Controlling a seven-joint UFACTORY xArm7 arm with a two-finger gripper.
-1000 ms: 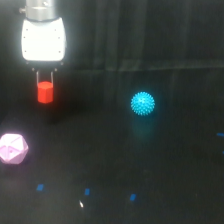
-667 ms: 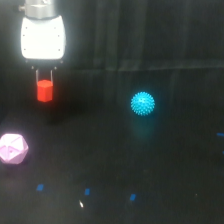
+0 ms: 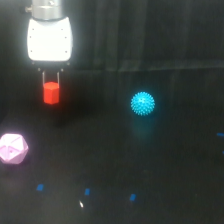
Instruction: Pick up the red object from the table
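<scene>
Gripper (image 3: 51,84) shifted slightly right, clamped on red object (image 3: 51,93) above table (image 3: 165,170); no legible writing

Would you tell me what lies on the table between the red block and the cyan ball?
Nothing: in the exterior view, only bare black table separates the red block from the cyan ball.

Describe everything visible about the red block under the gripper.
The red block is small, bright red-orange and faceted, smaller than the pink polyhedron; its material cannot be told. It sits upright between the two thin fingers of the white gripper, which close on its upper sides. It is in the exterior view's upper left. Whether it touches the black table is unclear.
</scene>
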